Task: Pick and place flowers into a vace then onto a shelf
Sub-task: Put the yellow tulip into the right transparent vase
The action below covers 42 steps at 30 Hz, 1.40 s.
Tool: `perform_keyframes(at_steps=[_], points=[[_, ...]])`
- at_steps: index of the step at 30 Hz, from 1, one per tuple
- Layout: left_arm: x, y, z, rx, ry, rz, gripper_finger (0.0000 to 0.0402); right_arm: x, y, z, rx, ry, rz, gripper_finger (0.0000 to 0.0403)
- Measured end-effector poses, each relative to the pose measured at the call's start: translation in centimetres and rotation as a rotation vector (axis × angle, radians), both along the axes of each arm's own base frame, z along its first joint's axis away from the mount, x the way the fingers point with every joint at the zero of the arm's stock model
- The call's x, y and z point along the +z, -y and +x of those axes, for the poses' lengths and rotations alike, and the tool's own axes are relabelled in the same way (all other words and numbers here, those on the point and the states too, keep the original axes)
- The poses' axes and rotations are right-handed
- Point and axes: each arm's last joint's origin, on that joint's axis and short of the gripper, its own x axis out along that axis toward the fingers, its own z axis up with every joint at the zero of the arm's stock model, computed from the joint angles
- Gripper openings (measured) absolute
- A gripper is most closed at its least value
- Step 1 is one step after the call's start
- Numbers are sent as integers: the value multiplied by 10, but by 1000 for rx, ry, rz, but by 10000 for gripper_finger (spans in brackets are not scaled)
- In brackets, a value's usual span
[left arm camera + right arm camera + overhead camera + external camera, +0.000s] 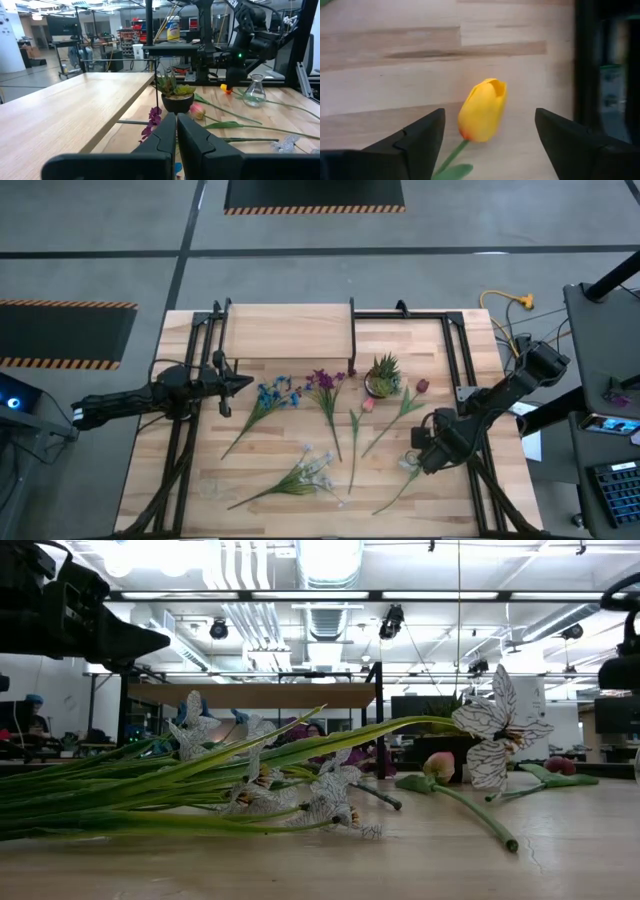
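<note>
Counter [190, 510]: flower stems scattered loose, none in glass vase [255, 91], shelf [290, 330] bare; task barely begun.

Left gripper [240, 383]: shut, empty, waits near blue flowers [275, 393].

Right gripper [490, 132]: wide open, astride yellow tulip [482, 110], not touching; grasp likely next.

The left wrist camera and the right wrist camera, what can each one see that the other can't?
Only the left wrist view shows the shelf, the potted plant, a glass vase, a pink flower and the shut left gripper. Only the right wrist view shows, up close, the open right gripper on either side of it, not touching. Both show the yellow tulip and the wooden table.
</note>
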Motion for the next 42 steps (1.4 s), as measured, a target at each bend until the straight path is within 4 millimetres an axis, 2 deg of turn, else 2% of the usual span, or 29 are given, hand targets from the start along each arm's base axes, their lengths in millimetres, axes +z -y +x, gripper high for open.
perform_keyframes(at_steps=[8, 30, 42], points=[[0, 0, 0, 0, 0, 0, 0, -21, 6, -7, 2, 25, 19, 290], [0, 0, 0, 1, -1, 0, 0, -20, 4, -5, 18, 22, 32, 130], [0, 0, 0, 1, -1, 0, 0, -15, 5, -6, 56, 37, 55, 56]])
